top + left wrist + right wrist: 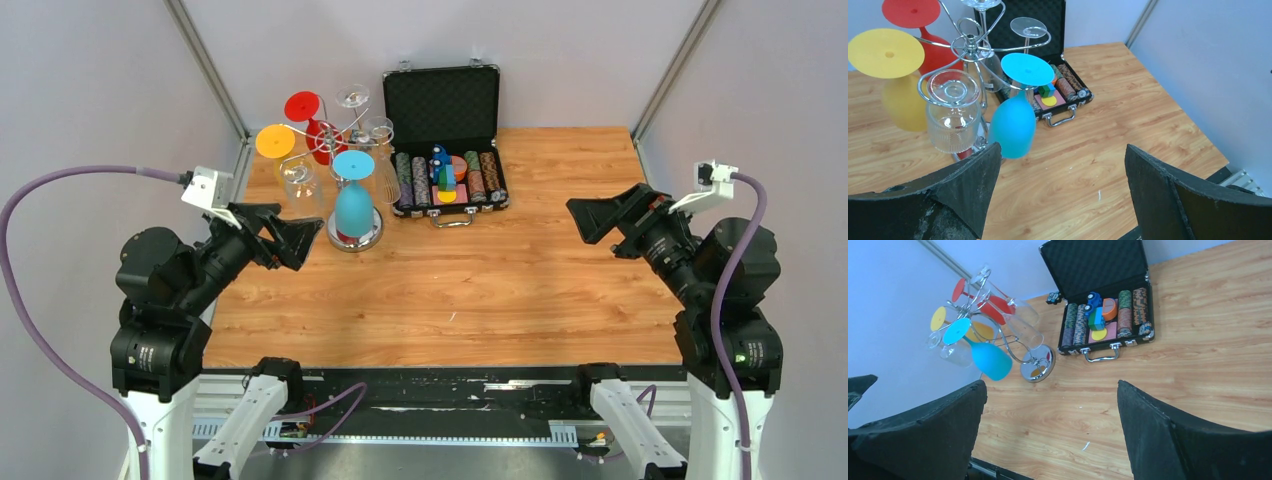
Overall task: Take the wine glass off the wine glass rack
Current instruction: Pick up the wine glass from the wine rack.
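Wine glass rack (pixel 337 133) was noted at the far left corner of the table (pixel 500 285), its mirrored round base resting on the wood. Glasses were hung upside down from its curled wire arms, feet uppermost.

- Blue wine glass (pixel 352 205): on the near arm, bowl hanging in front of the base, on the side facing the left gripper.
- Ribbed clear glass (pixel 954 120): just left of the blue one.
- Yellow glass (pixel 275 141): on the left arm; red glass (pixel 303 106) behind it.
- Two further clear glasses (pixel 352 96) were seen on the far arms.

No glass had been taken off; none was touched by either gripper.

Left gripper (pixel 290 238): jaws spread wide and empty, raised above the table, near the rack and aimed at the blue and ribbed glasses.

Right gripper (pixel 600 215): likewise spread and empty, held over the right side of the table, well apart from the rack.

Black chip case (pixel 445 150): lid raised, lying just right of the rack, with rows of chips and small coloured items inside.
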### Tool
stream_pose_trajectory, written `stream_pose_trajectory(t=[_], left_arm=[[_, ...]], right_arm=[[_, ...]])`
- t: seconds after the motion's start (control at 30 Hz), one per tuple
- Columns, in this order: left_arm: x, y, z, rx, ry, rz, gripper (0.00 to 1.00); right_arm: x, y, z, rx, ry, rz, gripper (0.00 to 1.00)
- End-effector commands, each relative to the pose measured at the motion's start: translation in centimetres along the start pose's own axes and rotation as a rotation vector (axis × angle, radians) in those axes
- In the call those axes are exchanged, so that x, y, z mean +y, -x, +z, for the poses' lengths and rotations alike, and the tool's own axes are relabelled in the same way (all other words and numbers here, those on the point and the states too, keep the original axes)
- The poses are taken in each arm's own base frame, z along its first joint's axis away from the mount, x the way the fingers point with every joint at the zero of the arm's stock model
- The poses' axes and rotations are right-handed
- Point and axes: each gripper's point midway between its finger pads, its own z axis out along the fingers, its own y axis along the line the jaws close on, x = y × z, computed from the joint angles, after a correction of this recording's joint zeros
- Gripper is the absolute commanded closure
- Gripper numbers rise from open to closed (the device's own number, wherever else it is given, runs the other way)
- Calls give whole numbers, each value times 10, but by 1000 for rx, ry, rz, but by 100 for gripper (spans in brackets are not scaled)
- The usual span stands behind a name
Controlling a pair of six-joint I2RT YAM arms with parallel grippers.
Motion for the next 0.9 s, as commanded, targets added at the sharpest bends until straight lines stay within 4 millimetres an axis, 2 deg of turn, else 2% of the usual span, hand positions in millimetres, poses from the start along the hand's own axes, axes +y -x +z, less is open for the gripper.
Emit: stream_pose_trajectory(t=[0.0,0.23,0.33,0.87], left_arm=[[2,13,-1,-42,14,41,0],[3,17,-4,-60,32,44,0],[5,17,-4,-63,47,38,0],[20,3,-2,-51,110,-4,0]], right_arm=[[21,9,-5,-4,94,-36,0],[56,14,-11,18,273,-78,0],[65,16,-8,35,321,-76,0],[85,-4,44,195,462,18,4]])
